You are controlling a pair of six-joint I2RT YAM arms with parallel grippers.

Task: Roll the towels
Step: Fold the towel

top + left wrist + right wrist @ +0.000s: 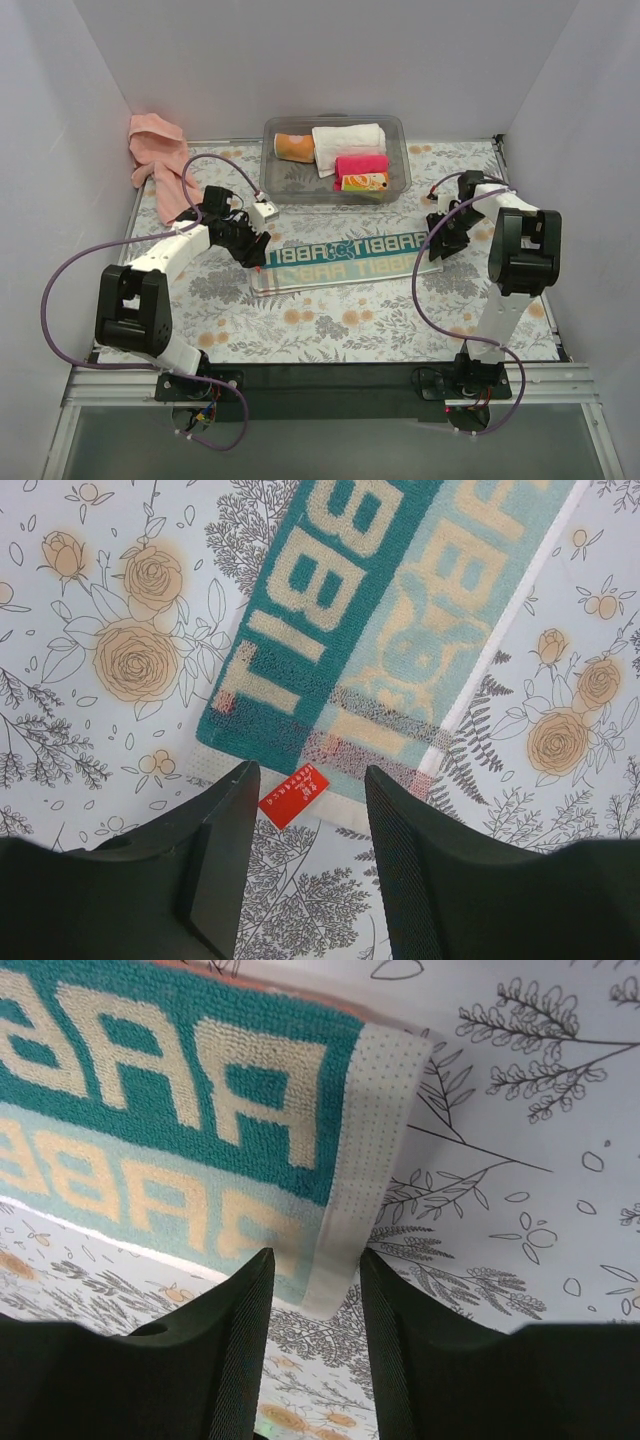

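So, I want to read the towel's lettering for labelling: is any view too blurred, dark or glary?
No. Top view: even light, soft shadows, towel lettering small but legible. Left wrist: towel sharp, red tag print too small to read, fingers dark. Right wrist: terry crisp, no glare, fingers dark and slightly soft.

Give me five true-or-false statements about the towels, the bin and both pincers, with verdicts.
1. The teal towel lies flat, unrolled, on the table. True.
2. The salmon-pink towel sits in the clear bin. False: it lies crumpled at the table's far left corner.
3. The left pincer has its jaws apart above the towel's red tag. True.
4. The right pincer hovers over the bin. False: it is at the teal towel's white hem, jaws apart.
5. The bin is empty. False: it holds several rolled cloths.
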